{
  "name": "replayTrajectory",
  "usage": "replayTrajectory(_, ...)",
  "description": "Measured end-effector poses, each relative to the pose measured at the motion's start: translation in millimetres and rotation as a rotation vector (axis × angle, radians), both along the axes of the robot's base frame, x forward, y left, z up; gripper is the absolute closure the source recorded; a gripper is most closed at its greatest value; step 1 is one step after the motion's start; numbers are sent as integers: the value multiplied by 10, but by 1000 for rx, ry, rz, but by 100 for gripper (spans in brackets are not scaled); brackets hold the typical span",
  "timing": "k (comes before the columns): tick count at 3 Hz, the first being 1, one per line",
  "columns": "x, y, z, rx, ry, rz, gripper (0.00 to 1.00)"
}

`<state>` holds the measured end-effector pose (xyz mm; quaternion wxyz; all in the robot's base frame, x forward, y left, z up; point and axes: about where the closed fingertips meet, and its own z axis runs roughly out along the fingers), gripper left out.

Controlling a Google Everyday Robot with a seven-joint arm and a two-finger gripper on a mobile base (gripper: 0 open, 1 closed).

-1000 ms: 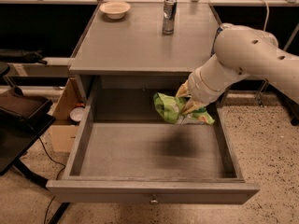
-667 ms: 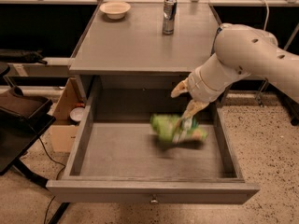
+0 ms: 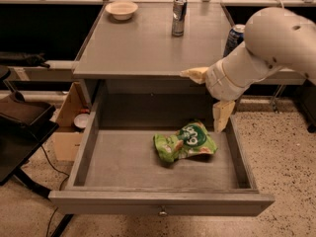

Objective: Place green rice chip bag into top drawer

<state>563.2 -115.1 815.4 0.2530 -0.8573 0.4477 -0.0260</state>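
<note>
The green rice chip bag [image 3: 184, 142] lies crinkled on the floor of the open top drawer [image 3: 163, 202], right of its middle. The drawer is pulled far out, with a small round knob on its front panel. My gripper [image 3: 209, 96] is open and empty. It hangs above the drawer's right rear, just above and to the right of the bag, not touching it. One tan finger [image 3: 194, 73] points left at the tabletop's edge and the other [image 3: 221, 115] points down toward the drawer's right wall.
On the grey tabletop [image 3: 143, 46] stand a white bowl [image 3: 121, 9] at the back left and a silver can [image 3: 178, 16] at the back middle. A blue can [image 3: 233, 38] stands behind my arm. A cardboard box [image 3: 68, 127] sits on the floor at the left.
The gripper opened and let the green bag go. The bag dropped onto the drawer floor. The gripper then rose up and back toward the tabletop's edge.
</note>
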Motion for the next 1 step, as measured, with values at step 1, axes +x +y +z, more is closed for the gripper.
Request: replayTrajectory(1,-137,-124,314,6,-77,-15,0)
